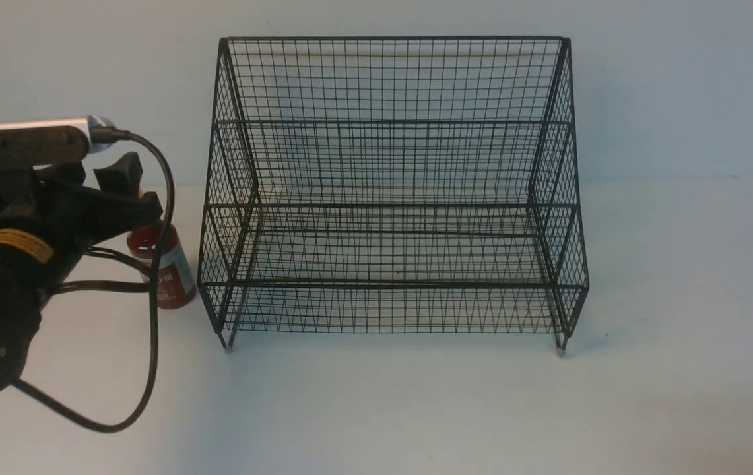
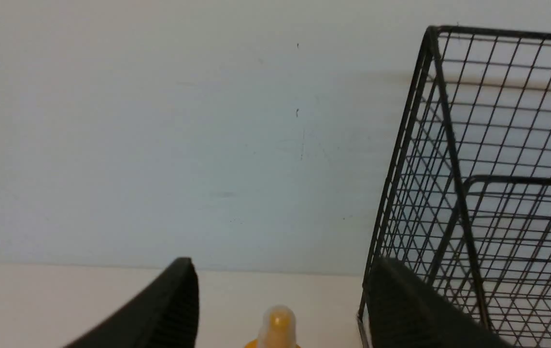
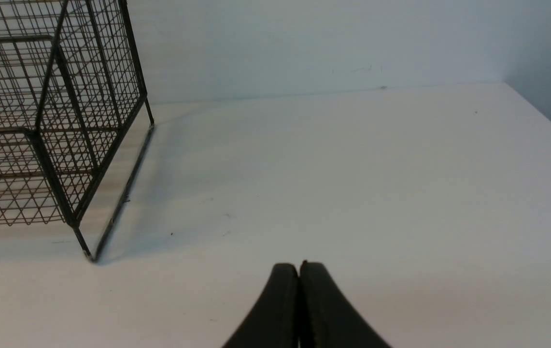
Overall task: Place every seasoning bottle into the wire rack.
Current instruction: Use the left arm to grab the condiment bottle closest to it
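Note:
The seasoning bottle (image 1: 173,274) stands upright on the table just left of the wire rack (image 1: 389,123), its upper part hidden behind my left arm and cable. My left gripper (image 1: 138,192) is open, level with the bottle's top. In the left wrist view its fingers (image 2: 174,304) stand wide apart on either side of the yellow nozzle cap (image 2: 279,325), not touching it, with the rack's side (image 2: 442,121) close by. My right gripper (image 3: 299,267) is shut on nothing, low over bare table to the right of the rack (image 3: 38,140). It is out of the front view.
The rack's two tiers hold nothing that I can see. A pale wall (image 1: 680,86) runs close behind the rack. The table edge (image 3: 545,121) shows at the far right in the right wrist view. A black cable (image 1: 152,330) loops down from my left arm.

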Motion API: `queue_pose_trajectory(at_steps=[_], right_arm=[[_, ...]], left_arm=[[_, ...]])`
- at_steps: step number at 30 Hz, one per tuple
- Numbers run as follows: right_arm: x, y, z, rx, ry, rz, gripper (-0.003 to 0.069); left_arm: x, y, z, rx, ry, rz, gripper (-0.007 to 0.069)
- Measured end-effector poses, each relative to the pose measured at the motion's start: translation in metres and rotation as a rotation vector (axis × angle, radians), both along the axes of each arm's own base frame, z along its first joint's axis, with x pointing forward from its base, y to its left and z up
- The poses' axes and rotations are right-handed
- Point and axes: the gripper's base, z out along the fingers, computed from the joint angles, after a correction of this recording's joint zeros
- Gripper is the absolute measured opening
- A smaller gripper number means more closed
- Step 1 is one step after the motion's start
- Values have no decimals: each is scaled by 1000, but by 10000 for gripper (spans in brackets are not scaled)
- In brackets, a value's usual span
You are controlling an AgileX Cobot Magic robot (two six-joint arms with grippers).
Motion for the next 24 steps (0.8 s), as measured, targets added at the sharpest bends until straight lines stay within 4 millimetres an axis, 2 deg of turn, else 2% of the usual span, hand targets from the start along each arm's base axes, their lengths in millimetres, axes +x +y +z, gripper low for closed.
queue_pose_trajectory(at_steps=[8,12,14,16,22,24], right_arm=[[0,0,0,0,0,0,-15],[0,0,0,0,0,0,-15],[0,0,0,0,0,0,-15],[0,0,0,0,0,0,-15],[0,0,0,0,0,0,-15],[0,0,0,0,0,0,-15]], left_arm=[[26,-1,-28,5,72,0,440],[31,-2,-41,7,108,0,433],[32,-2,-49,9,131,-1,393],[33,-2,-52,16,142,-10,292],[30,-3,-42,38,135,-24,289],[25,-3,-24,75,100,-30,289]])
